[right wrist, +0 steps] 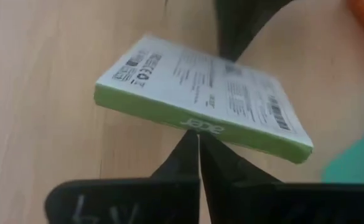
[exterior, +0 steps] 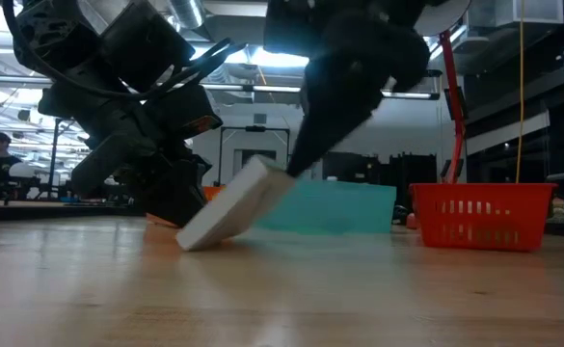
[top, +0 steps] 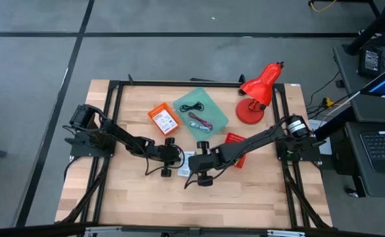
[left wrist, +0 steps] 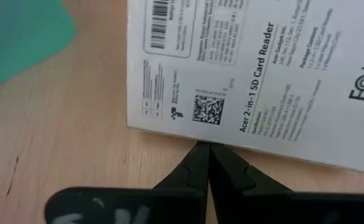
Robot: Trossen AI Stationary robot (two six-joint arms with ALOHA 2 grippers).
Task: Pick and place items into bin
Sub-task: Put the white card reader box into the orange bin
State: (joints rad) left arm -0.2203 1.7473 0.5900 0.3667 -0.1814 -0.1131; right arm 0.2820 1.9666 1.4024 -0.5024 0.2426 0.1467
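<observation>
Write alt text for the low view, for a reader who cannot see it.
A white box is tipped up on one edge on the wooden table, with a dark robot arm on each side of it. Behind it are a teal bin and, to the right, a red basket.

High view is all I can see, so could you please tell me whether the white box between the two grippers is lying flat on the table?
Observer: No. In the low view the white box is tilted: the edge nearer the left arm rests on the table and the other is raised.
Operator: Is either gripper holding it?
Observer: Neither. The left gripper and right gripper are both shut, tips at the box's edges.
Operator: What is it?
Observer: Its label reads "Acer 2-in-1 SD Card Reader".
</observation>
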